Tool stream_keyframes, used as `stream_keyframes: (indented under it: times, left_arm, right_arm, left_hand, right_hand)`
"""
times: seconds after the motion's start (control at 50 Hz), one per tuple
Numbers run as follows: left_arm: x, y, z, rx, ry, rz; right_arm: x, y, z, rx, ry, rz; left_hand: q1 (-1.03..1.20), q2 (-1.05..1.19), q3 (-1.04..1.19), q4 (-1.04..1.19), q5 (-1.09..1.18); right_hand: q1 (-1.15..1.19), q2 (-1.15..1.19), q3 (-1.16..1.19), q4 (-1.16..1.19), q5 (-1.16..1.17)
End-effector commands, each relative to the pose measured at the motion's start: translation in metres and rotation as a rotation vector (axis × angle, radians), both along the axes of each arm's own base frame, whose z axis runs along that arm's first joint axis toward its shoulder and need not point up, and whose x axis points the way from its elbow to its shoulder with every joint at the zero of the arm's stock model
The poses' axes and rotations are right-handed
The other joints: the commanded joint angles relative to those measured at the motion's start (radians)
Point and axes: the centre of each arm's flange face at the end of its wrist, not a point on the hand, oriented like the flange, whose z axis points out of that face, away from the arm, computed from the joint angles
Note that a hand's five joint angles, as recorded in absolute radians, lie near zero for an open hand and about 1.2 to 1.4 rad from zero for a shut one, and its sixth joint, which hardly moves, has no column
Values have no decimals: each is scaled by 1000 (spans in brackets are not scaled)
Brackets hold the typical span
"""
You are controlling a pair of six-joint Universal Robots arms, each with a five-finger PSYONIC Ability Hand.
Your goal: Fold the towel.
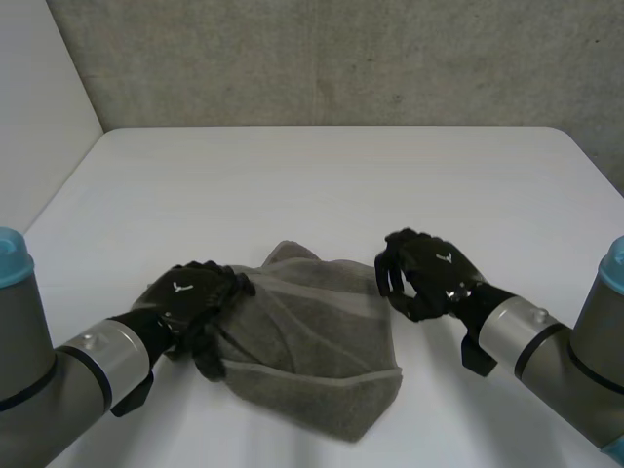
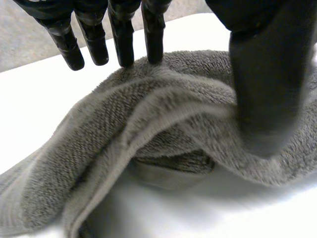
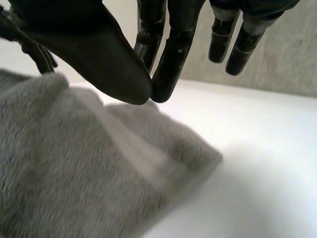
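The towel (image 1: 322,341) is laid crumpled on the table's (image 1: 322,185) near part, between both hands. Its left edge is pinched by the left hand (image 1: 190,297): a raised fold is held between thumb (image 2: 267,89) and straight fingers (image 2: 124,39). The right hand (image 1: 429,273) is held at the right edge, thumb and fingertips closed together on nothing.

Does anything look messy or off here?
Yes. The grey towel lies bunched and lopsided on the white table, with ridges and one corner poking up at its far side, so it is not a neat fold. The left hand pinches its left edge. The right hand, beside its right edge, is closed on nothing.
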Motion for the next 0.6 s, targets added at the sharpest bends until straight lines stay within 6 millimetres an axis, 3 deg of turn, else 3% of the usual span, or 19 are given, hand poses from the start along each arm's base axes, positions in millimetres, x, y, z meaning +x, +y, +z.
stream_keyframes:
  times: [0.02, 0.14, 0.16, 0.18, 0.22, 0.26, 0.3, 0.44, 0.52, 0.6]
  left_arm:
    - [9, -2, 5, -10, 7, 37]
    - [11, 8, 5, -3, 4, 32]
    - [11, 12, 5, -4, 5, 28]
    - [12, 16, 7, -8, 6, 25]
    - [13, 19, 9, -18, 10, 25]
    - [15, 23, 12, -31, 14, 26]
    - [18, 27, 19, -65, 22, 35]
    - [22, 36, 26, -109, 22, 33]
    - [25, 38, 23, -105, 8, 36]
    - [26, 39, 19, -113, -29, 21]
  right_arm:
    - [10, -2, 12, -61, -32, 9]
    - [10, -6, 14, -75, -22, -9]
    - [10, -4, 12, -67, -18, -8]
    - [10, -4, 12, -67, -18, -8]
    - [10, 1, 12, -62, -16, 1]
    - [8, 3, 11, -57, -11, 0]
    - [5, 4, 13, -61, -3, -5]
    - [-3, 16, 11, -81, 78, 17]
    - [-13, 10, 8, -75, 90, -13]
    - [-13, 10, 8, -73, 87, -2]
  left_hand:
    - [-161, -123, -43, -50, -105]
    - [-128, -91, -43, -50, -73]
    - [-82, -44, -43, -50, -26]
    - [-20, 17, -43, -50, 35]
    - [30, 67, -43, -50, 85]
    - [107, 144, -43, -50, 162]
    - [259, 296, -43, -50, 314]
    - [441, 478, -43, -50, 496]
    - [427, 464, -43, -50, 482]
    - [140, 177, -43, -50, 196]
  right_hand:
    - [75, 87, -7, -60, 58]
    - [75, 87, -7, -60, 58]
    - [-113, -101, -7, -60, -129]
    - [-115, -103, -7, -60, -131]
    - [-594, -583, -7, -60, -611]
    - [-672, -660, -7, -60, -688]
    - [-699, -687, -7, -60, -716]
    - [-734, -722, -7, -60, -751]
    - [-728, -717, -7, -60, -745]
    - [-725, -714, -7, -60, -742]
